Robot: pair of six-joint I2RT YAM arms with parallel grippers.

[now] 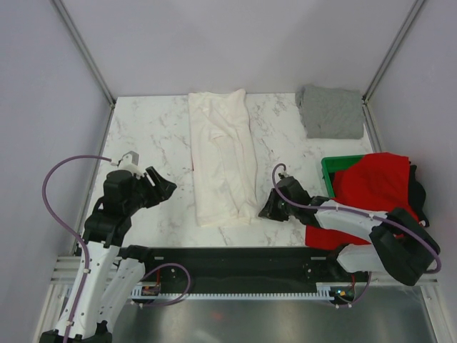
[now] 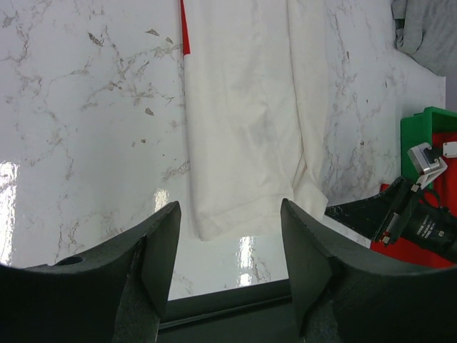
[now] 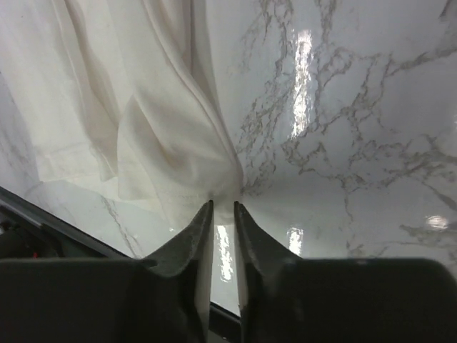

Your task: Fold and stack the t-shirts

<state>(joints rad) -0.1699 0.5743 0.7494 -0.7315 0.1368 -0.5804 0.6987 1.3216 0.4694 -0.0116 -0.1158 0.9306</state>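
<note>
As the white shirt point(image 1: 221, 153) lies as a long strip in the middle of the table point(image 1: 143, 128), its long axis runs from the near edge to the far edge. The right gripper point(image 1: 263, 211) is slightly open at its near right corner, where the cloth gathers. The left gripper point(image 1: 166, 189), spread wide, hangs apart on the left side, so the 2 arms flank the near end.

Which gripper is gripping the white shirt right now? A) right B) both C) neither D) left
C: the right gripper has its fingers slightly open at a corner of the white shirt, not gripping it, while the left gripper is wide open, holding nothing.
</note>
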